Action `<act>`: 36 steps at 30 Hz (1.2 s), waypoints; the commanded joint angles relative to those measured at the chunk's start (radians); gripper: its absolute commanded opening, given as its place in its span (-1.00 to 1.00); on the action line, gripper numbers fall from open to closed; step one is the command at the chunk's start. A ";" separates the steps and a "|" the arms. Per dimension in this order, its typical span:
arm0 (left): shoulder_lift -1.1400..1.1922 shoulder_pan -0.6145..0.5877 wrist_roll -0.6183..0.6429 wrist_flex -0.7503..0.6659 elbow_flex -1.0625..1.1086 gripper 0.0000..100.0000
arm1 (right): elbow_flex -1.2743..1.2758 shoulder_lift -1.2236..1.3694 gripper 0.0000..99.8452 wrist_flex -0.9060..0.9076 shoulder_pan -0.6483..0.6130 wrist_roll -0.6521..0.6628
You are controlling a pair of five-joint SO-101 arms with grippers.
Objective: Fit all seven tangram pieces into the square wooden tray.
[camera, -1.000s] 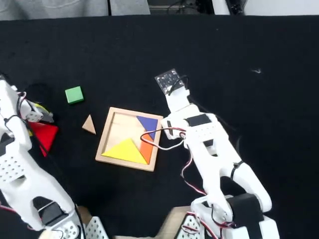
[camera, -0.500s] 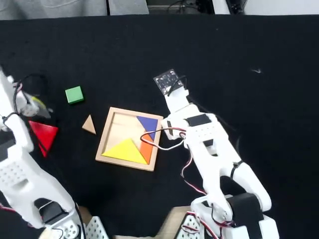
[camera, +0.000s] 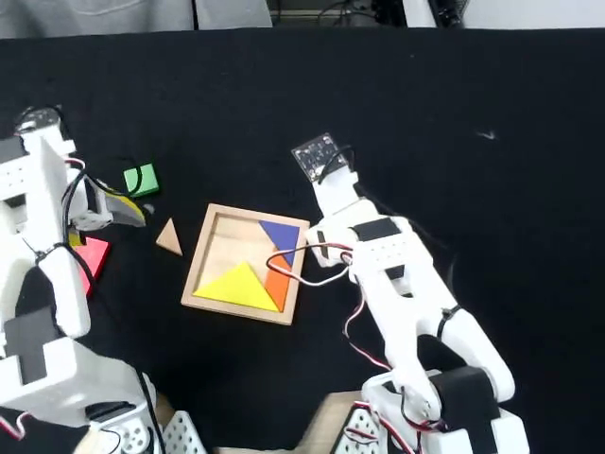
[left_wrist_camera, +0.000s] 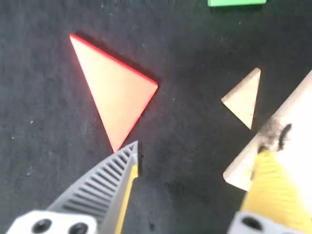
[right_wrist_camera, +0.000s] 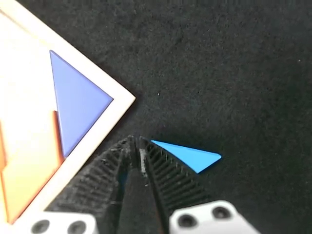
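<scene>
Over the last second we saw the left tool (left_wrist_camera: pixel 202 146) swing off the red triangle (left_wrist_camera: pixel 114 90) toward the green square (camera: pixel 140 180). It now sat between the two, jaws wide apart with nothing between them. The red triangle lay on the desk (camera: pixel 473 113) about where it had been, well apart from the tray (camera: pixel 198 255), so we judged that no pick had been made and this piece was still to be grasped. The right arm had not moved. The right tool (right_wrist_camera: pixel 135 142) was closed on nothing, just off a tray corner and just beside the pale-blue triangle (right_wrist_camera: pixel 187 155). The tray held the yellow triangle (camera: pixel 238 286), blue triangle (camera: pixel 281 234) and orange piece (camera: pixel 276 281). The tan triangle (camera: pixel 168 236) lay just beside the tray's rim, which left four pieces outside. One sharp corner of the red triangle pointed at the left tool's grey jaw tip. Its longest edge ran from that corner away from the tool, and in the high view it tapered toward the robot's side of the desk.
</scene>
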 commanded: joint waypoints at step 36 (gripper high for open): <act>0.224 -0.217 -0.095 -0.068 -0.162 -0.24 | -0.002 -0.002 -0.98 -0.012 -0.055 0.011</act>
